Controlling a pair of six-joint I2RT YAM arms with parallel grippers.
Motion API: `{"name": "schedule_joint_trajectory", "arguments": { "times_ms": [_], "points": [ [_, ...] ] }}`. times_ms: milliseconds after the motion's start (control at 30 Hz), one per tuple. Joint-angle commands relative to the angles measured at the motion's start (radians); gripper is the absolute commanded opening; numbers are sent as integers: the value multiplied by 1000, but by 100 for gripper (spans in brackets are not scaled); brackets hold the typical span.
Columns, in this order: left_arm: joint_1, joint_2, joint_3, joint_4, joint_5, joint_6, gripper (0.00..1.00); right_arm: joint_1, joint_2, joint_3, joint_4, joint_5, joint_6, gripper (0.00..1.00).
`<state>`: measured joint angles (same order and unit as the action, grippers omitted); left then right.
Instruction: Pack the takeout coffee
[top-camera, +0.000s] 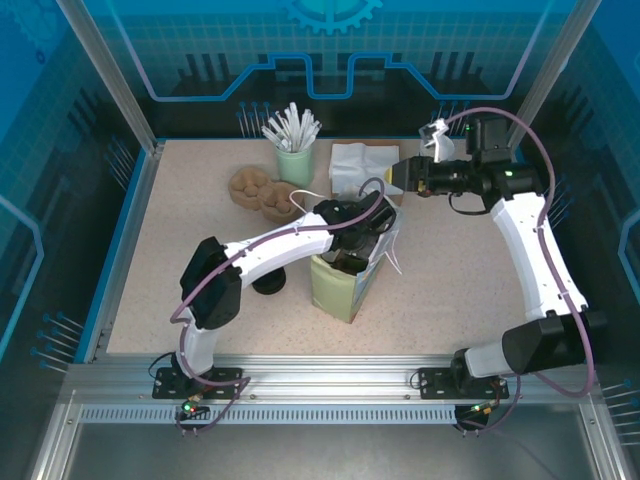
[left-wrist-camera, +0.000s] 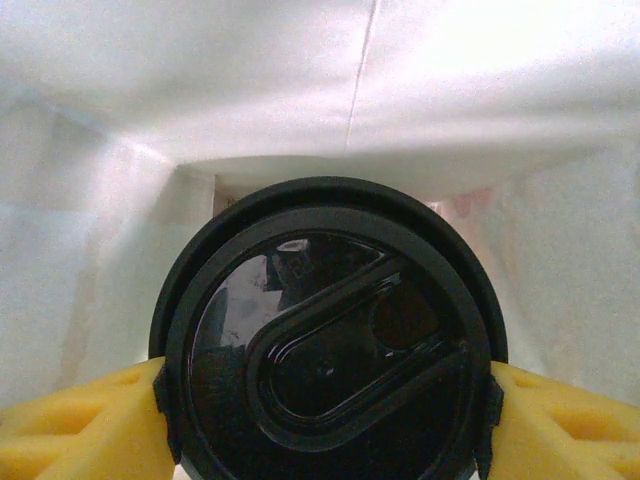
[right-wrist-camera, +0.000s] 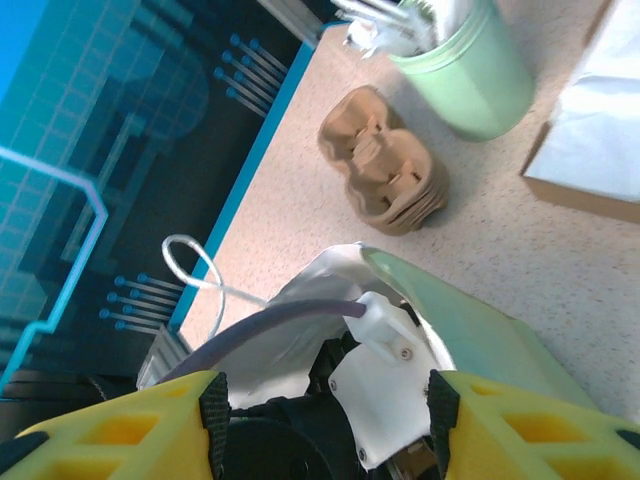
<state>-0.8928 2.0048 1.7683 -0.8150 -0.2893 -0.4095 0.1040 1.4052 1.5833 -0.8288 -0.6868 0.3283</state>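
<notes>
Left pincer (left-wrist-camera: 325, 405) clamped on coffee (left-wrist-camera: 330, 320) at its lid, cup between its pads (left-wrist-camera: 80, 425), inside bag (left-wrist-camera: 480, 90), white walls ahead, right pincer (right-wrist-camera: 322, 425) apart, bag mouth just beyond its tips

Bright light; overexposed paper bag (left-wrist-camera: 200, 90), glare atop takeout coffee (left-wrist-camera: 330, 350).

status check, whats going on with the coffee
Copy: left gripper shut on coffee, inside bag; right gripper open beside bag mouth; nothing in the way.
</notes>
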Motion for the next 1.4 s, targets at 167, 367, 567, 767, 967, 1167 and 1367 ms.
{"name": "schedule_joint_trajectory", "arguments": {
  "times_ms": [167, 367, 567, 767, 967, 1167, 1367],
  "points": [
    [6, 102, 49, -101, 68, 1, 70, -91, -91, 20, -210, 188, 171, 58],
    [6, 116, 35, -102, 85, -27, 70, -115, -170, -66, -266, 189, 261, 57],
    [6, 116, 16, -86, 90, -43, 69, -113, -223, -163, -282, 172, 339, 56],
    [5, 117, -1, -70, 97, -53, 69, -104, -266, -218, -273, 190, 361, 55],
    [-7, 120, -16, -65, 96, -68, 68, -82, -281, -245, -287, 193, 378, 54],
    [-23, 121, -33, -61, 86, -77, 68, -19, -291, -261, -267, 215, 406, 54],
    [-31, 127, -44, -50, 78, -96, 68, 56, -283, -264, -250, 255, 442, 55]
  ]
}}
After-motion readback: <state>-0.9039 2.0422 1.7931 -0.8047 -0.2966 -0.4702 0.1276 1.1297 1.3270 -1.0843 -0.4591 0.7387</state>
